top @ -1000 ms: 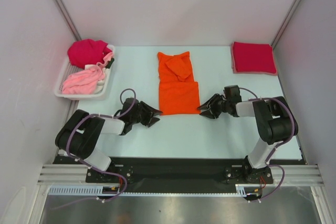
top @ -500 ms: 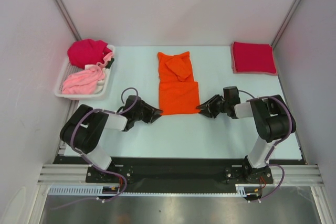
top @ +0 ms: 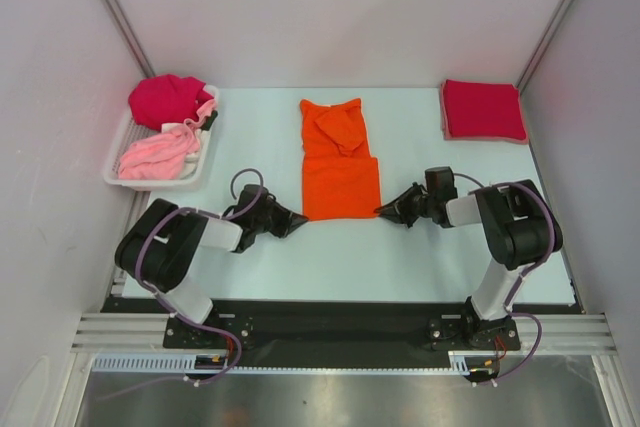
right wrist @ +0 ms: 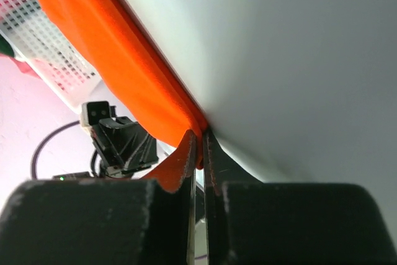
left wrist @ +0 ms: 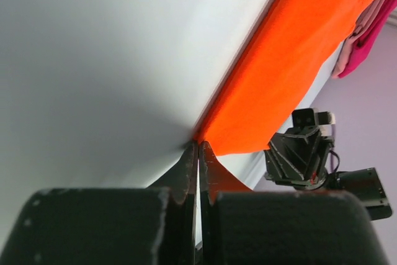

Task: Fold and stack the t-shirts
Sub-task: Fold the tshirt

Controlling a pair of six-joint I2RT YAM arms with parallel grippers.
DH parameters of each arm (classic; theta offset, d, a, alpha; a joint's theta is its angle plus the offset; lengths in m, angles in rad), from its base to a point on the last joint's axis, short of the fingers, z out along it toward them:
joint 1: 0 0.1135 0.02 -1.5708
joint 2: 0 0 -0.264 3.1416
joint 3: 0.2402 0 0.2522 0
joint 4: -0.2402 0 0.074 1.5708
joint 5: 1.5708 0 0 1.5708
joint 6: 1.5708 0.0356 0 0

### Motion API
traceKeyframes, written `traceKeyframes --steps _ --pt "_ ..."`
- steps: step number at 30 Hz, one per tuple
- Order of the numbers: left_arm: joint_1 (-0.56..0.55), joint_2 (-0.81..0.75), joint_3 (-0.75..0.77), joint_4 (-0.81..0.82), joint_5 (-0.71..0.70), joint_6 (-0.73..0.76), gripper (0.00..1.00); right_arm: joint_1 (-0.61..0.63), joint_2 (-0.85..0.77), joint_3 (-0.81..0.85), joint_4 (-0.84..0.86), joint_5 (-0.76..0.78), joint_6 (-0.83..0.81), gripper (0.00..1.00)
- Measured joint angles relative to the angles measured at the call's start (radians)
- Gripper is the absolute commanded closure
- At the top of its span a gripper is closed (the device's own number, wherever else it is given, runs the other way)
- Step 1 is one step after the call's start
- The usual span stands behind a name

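Observation:
An orange t-shirt (top: 340, 177) lies partly folded in the middle of the table, its lower part folded flat over the top part. My left gripper (top: 296, 218) lies low on the table at the shirt's near left corner. In the left wrist view its jaws (left wrist: 198, 147) are shut, with the orange corner (left wrist: 291, 60) pinched at their tips. My right gripper (top: 382, 211) mirrors it at the near right corner, shut (right wrist: 200, 138) with orange fabric (right wrist: 124, 72) between the fingers. A folded crimson t-shirt (top: 483, 110) lies at the back right.
A white basket (top: 112, 172) at the back left holds a pink t-shirt (top: 155, 154) and a magenta one (top: 165, 99). Grey walls and metal posts close in the table on three sides. Each wrist view shows the opposite gripper beyond the shirt.
Both grippers stayed at the orange shirt's near corners and closed from open to shut on the fabric. The shirt itself has not moved.

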Motion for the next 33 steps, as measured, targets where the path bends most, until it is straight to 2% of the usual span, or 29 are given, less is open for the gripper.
traceKeyframes --steps 8,19,22,23,25,26,33 --pt "-0.060 -0.180 -0.089 -0.092 0.006 0.074 1.00 0.037 -0.148 -0.129 -0.063 0.000 -0.106 1.00" --pt "-0.222 -0.566 -0.402 -0.139 -0.014 0.000 0.98 0.144 -0.613 -0.368 -0.262 0.047 -0.150 0.97" --pt "-0.253 -0.687 -0.420 -0.192 -0.032 -0.022 0.85 0.166 -0.714 -0.400 -0.326 0.063 -0.151 0.88" --pt "-0.260 -0.726 -0.420 -0.208 -0.036 -0.027 0.76 0.170 -0.739 -0.406 -0.347 0.068 -0.152 0.81" --pt "-0.265 -0.786 -0.420 -0.236 -0.048 -0.027 0.67 0.175 -0.777 -0.413 -0.389 0.078 -0.156 0.75" --pt "-0.266 -0.811 -0.420 -0.254 -0.051 -0.027 0.61 0.176 -0.787 -0.413 -0.405 0.079 -0.159 0.69" --pt "-0.268 -0.911 -0.419 -0.393 -0.060 -0.002 0.46 0.166 -0.789 -0.349 -0.572 0.100 -0.251 0.46"
